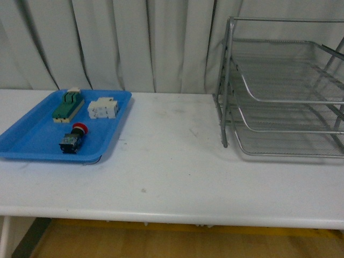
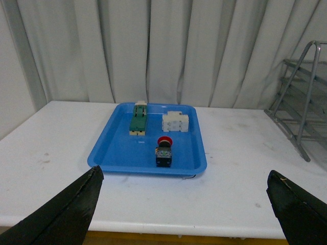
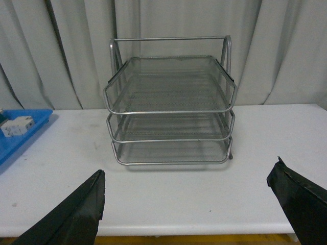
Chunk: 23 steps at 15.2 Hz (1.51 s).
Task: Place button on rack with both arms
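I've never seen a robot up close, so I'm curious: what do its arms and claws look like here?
Only the claws show, in the wrist views. The left claw and the right claw each have two plain black fingers, wedge-shaped, tapering to a point. No markings or cables are visible. The arms themselves are out of sight.

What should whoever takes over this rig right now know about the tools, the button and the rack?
Left tool: open, empty, facing the blue tray.
Right tool: open, empty, facing the rack.
Button: lies in the blue tray near its front edge, untouched, with the white block and terminal strip behind it.
Rack: on the right of the table; no tier holds the button.
Done: nothing.
Left: grasp the button, carry it across, set it on the rack.
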Motion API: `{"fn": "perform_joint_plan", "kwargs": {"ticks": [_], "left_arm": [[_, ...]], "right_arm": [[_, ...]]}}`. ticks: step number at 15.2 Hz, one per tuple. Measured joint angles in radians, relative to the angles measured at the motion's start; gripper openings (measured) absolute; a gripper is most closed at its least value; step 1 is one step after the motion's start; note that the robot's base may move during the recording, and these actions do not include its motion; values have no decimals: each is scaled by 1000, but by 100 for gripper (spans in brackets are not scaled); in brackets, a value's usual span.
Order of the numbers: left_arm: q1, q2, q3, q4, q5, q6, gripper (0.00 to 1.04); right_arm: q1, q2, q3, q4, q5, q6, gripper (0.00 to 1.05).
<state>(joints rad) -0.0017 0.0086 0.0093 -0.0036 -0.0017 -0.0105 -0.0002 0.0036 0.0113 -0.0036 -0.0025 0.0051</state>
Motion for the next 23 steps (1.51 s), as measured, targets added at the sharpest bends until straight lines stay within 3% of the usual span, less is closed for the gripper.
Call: {"fn": "perform_joint_plan", "kwargs": {"ticks": [19,23], "left_arm": [[0,0,0,0,0,0,98],[0,0,0,0,-1,0,98]], "right_arm": [[0,0,0,0,0,0,98],[-81,102,23,-6,-171,84,98]]}}
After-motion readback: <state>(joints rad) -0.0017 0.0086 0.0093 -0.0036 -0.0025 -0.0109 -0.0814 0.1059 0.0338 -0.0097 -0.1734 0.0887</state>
